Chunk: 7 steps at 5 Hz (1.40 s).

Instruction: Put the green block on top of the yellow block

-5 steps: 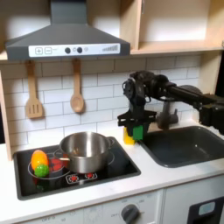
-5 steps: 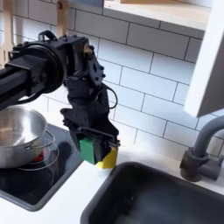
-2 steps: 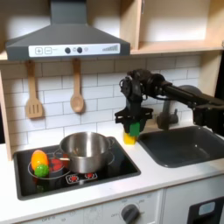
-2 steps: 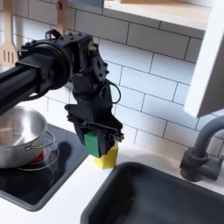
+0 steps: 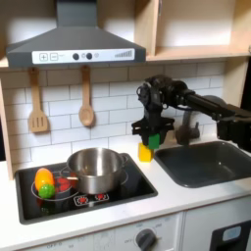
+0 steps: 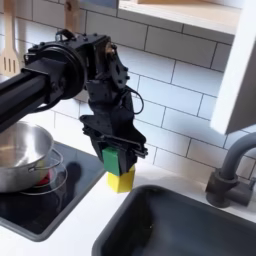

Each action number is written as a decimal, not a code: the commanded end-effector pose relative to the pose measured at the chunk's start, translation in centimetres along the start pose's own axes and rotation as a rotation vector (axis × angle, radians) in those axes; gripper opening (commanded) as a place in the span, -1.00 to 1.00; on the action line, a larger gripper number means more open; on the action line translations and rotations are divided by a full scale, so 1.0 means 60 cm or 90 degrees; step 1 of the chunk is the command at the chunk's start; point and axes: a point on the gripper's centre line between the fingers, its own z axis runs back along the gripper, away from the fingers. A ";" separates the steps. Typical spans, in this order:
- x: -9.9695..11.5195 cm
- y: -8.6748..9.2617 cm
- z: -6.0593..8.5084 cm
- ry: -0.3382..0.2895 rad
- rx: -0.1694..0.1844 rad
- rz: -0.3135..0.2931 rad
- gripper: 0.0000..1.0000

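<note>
I see my fingers (image 6: pixel 115 152) clamped on the green block (image 6: pixel 111 160), not yet lined up over the yellow block (image 6: pixel 121 180) on the worktop (image 6: pixel 70 225) strip between hob and sink.

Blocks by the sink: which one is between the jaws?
The green block, not yet stacked on the yellow block. The gripper brackets the green one; the yellow one sits lower, on the counter.
</note>
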 end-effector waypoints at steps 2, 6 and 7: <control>0.023 0.003 -0.021 0.009 0.012 0.002 -1.00; 0.061 0.016 -0.034 0.018 0.021 0.038 -1.00; 0.056 0.013 -0.031 0.030 0.024 0.031 1.00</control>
